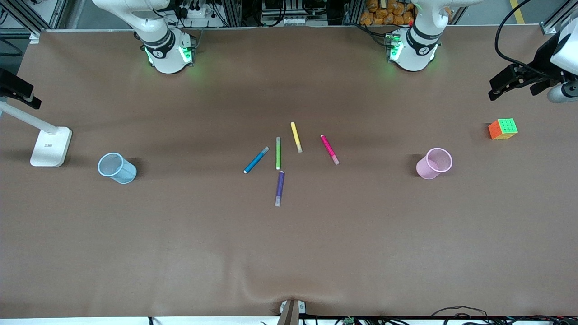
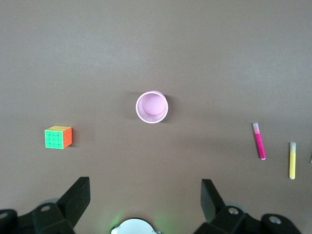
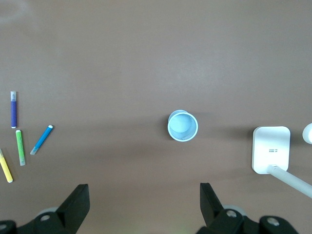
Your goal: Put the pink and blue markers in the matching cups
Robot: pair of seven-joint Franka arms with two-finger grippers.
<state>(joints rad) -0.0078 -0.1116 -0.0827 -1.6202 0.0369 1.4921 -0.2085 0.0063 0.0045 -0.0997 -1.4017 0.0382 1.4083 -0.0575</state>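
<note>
Brown table [image 1: 289, 253] w/ 5 pens in the middle: blue [image 1: 256, 160], green [image 1: 278, 153], yellow [image 1: 296, 136], pink [image 1: 329, 149], purple [image 1: 280, 188]; blue cup [image 1: 117, 168], pink cup [image 1: 434, 163], cube [image 1: 502, 129], lamp base [image 1: 50, 146].

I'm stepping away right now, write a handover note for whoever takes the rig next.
Left end effector: open, empty, raised over the pink cup's end of the table, waiting.
Right end effector: open, empty, raised over the blue cup's end, waiting.
Pink cup stands upright toward the left arm's end; blue cup upright toward the right arm's end. Both empty.
Pink marker and blue marker lie flat mid-table among green, yellow and purple pens.
Done: nothing.
Left: pink marker into pink cup, blue marker into blue cup.
</note>
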